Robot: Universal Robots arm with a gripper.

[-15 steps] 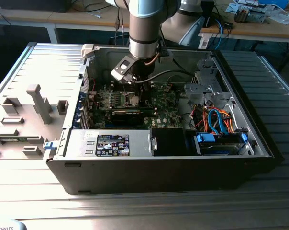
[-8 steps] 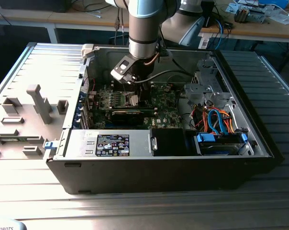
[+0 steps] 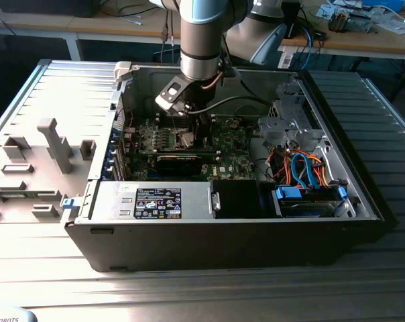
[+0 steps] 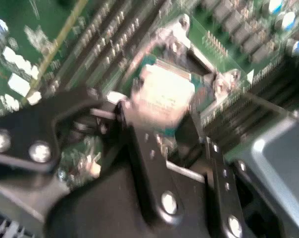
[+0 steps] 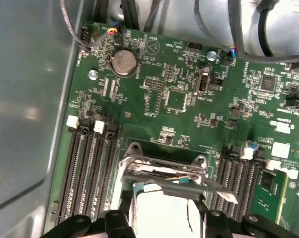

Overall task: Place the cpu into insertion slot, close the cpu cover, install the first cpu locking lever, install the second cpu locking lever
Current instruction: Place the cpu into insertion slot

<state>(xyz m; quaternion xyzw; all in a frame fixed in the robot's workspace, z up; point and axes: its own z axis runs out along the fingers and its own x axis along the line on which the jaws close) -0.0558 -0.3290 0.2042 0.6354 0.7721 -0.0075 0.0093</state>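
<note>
My gripper (image 3: 189, 129) hangs low over the green motherboard (image 3: 229, 144) inside the open computer case. In both wrist views its black fingers (image 5: 116, 220) flank the cpu (image 5: 162, 210), a silver-grey square, and look shut on it. The cpu (image 4: 164, 91) sits just above the insertion slot (image 4: 201, 60), whose dark recess shows past the chip's edge. The cpu cover (image 5: 162, 167) is tilted up at the socket's far side, with a thin metal lever (image 5: 221, 187) beside it. The second wrist view is smeared by motion, and my gripper (image 4: 164, 121) fills its lower half.
Long black memory slots (image 5: 87, 168) run on both sides of the socket. A coin battery (image 5: 124, 62) and black cables (image 5: 238, 29) lie further along the board. In the exterior view a grey drive cage (image 3: 290, 124) and orange and blue cables (image 3: 303, 168) sit at the right.
</note>
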